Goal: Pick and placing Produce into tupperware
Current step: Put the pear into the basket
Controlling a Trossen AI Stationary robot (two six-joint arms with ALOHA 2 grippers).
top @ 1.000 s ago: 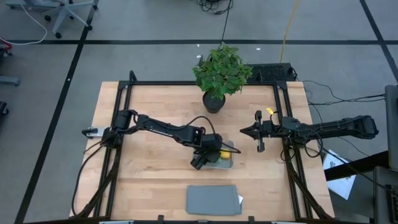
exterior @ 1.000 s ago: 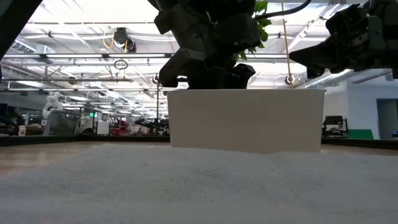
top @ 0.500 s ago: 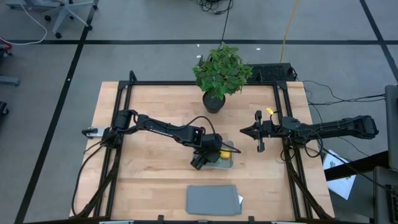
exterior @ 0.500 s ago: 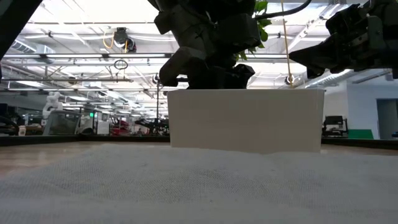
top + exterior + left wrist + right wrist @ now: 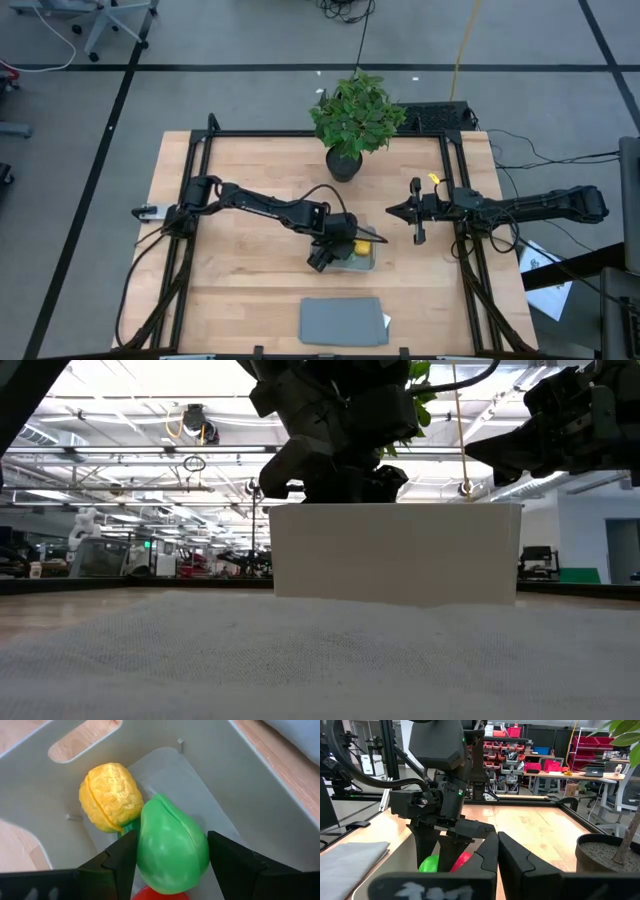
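In the high view, left of centre, the left gripper is reaching down into the tupperware. Its jaws are standing about half open around the green piece — this one is sitting inside the container, touching the yellow piece, with the red piece just showing below it. The placing step is being finished, it seems; whether the fingers are still pressing the green piece I cannot tell. Next the jaws need to widen and lift straight up — without dragging anything out. To the right, the right gripper is waiting, fully closed and holding nothing.
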